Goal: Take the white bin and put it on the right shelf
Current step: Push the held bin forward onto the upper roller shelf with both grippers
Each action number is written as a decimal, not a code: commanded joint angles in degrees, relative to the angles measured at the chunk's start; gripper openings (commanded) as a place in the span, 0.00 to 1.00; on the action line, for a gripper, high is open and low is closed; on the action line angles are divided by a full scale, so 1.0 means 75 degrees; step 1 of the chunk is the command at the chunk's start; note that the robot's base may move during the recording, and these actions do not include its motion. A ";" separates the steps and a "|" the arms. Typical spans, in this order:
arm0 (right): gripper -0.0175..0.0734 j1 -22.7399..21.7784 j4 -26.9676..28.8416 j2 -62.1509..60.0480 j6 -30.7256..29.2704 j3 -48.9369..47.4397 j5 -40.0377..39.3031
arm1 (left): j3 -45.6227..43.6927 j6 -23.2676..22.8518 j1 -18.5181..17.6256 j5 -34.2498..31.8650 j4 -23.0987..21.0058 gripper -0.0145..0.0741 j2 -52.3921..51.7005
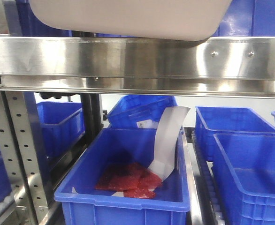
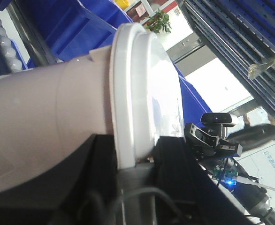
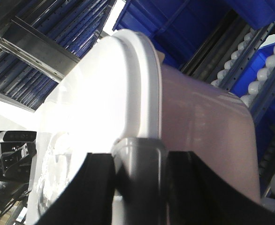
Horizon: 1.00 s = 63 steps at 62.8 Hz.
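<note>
Right shelf [image 1: 128,58]: the steel front rail spans the front view, with bright screws at its right end. The deck behind it is not visible, so its free depth cannot be confirmed.

White bin [image 1: 128,16]: held aloft above the rail, seen from below. Its lower right corner overlaps the rail's top edge, so it sits nearer the camera than the shelf and is judged not yet set down.

Blue crates [image 1: 240,122]: several stand below and to the right, well apart from the bin. More blue crates behind the rail at shelf level may limit where it can land.

Perforated uprights [image 1: 22,150]: at the left, a possible snag for that end of the bin.

Left hand [image 2: 133,180]: one grey finger lies across the lid [image 2: 147,93] lip; the opposing finger is hidden. Judged to be grasping the bin.

Right hand [image 3: 137,159]: the same arrangement, a finger over the lip at the opposite end. Judged to be grasping the bin.

Step in hand: carry the bin in over the rail. Keep both ends level, clear the rail before lowering, advance both arms together, and release only once the base is fully supported.

Red packets [image 1: 128,180] and a white bag [image 1: 168,140]: in the nearest crate below, no obstruction.
</note>
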 commanded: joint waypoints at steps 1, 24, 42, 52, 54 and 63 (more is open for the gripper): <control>0.35 0.0134 0.0467 -0.0353 -0.0132 -0.0250 0.0777 | -0.0234 0.0300 -0.0174 0.1233 -0.0462 0.02 -0.0336; 0.35 0.0134 0.0467 -0.0353 -0.0132 -0.0250 0.0777 | -0.0234 0.0300 -0.0174 0.1233 -0.0462 0.02 -0.0336; 0.35 0.0134 0.0467 -0.0353 -0.0132 -0.0250 0.0777 | -0.0234 0.0300 -0.0174 0.1233 -0.0513 0.02 -0.0336; 0.35 0.0134 0.0467 -0.0353 -0.0132 -0.0250 0.0777 | -0.0234 0.0300 -0.0174 0.1233 -0.0513 0.02 -0.0336; 0.35 0.0134 0.0467 -0.0353 -0.0132 -0.0250 0.0777 | -0.0234 0.0300 -0.0174 0.1233 -0.0513 0.02 -0.0336; 0.35 0.0134 0.0467 -0.0353 -0.0132 -0.0250 0.0777 | -0.0234 0.0300 -0.0174 0.1233 -0.0513 0.02 -0.0336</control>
